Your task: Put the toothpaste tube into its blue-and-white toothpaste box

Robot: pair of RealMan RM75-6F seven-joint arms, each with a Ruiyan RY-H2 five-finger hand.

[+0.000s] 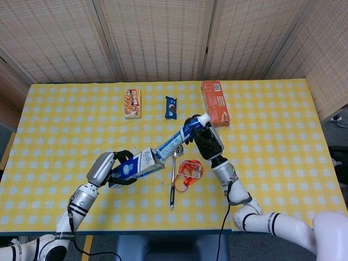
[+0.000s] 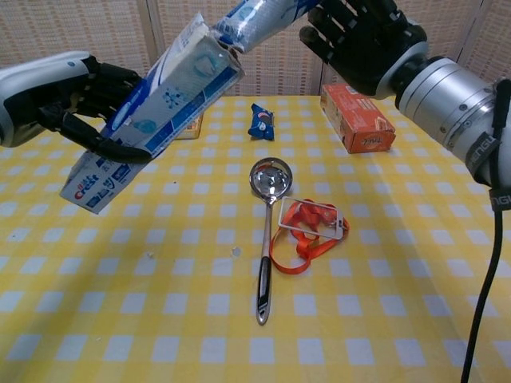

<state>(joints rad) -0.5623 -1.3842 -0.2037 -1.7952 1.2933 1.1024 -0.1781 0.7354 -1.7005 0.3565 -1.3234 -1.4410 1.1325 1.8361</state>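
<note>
- Blue-and-white box (image 1: pixel 136 163) held in the air by left hand (image 1: pixel 111 168), fingers wrapped round its middle; open mouth tilted up toward the tube.
- Tube (image 1: pixel 176 140) clamped in right hand (image 1: pixel 202 138) near its cap end; its flat tail meets the box mouth. Chest view suggests the tail is just at or inside the opening; cannot tell how deep.
- Landmark, ladle (image 1: pixel 174 174) on the yellow check table (image 1: pixel 272 163): box just left of its bowl, tube above the bowl, both off the table.
- Orange lanyard (image 1: pixel 188 169) touching the ladle's right side; orange carton (image 1: pixel 214 103) well beyond; snack packs (image 1: pixel 132 103) and (image 1: pixel 171 106) further back.
- Handling, as judged: tube light, soft, likely to bend if pushed from far back. Box thin card, crushes easily, so grip the sides lightly, away from the mouth.
</note>
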